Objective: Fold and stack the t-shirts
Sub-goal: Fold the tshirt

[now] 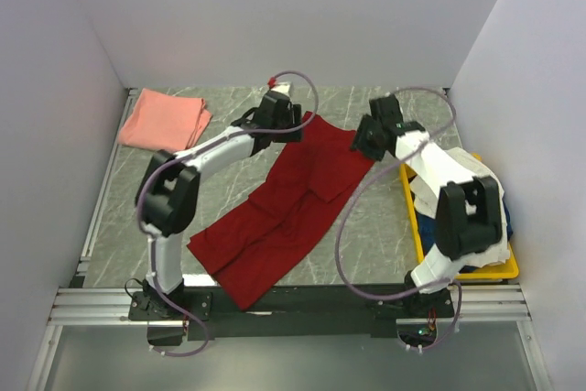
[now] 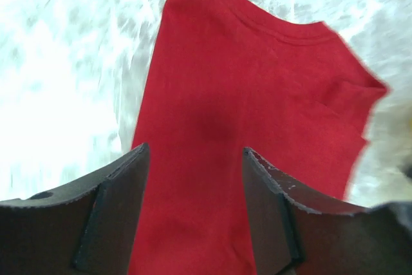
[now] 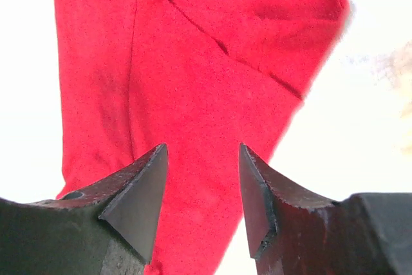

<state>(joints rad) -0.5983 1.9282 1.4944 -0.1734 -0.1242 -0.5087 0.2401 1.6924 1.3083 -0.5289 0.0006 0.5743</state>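
The deep red t-shirt (image 1: 284, 208) lies spread diagonally on the table, sides folded in, its collar end at the far middle. My left gripper (image 1: 284, 125) is open and empty above the shirt's far left part; its view shows the shirt (image 2: 244, 94) with the collar. My right gripper (image 1: 362, 139) is open and empty over the shirt's far right edge; its view shows the red cloth (image 3: 193, 62). The salmon pink t-shirt (image 1: 165, 121) lies folded at the far left. A cream white cloth (image 1: 430, 197) lies in the tray under my right arm.
The yellow tray (image 1: 417, 231) stands at the right edge, with dark cloth in it. White walls close in the table on three sides. A metal rail (image 1: 101, 199) runs along the left side.
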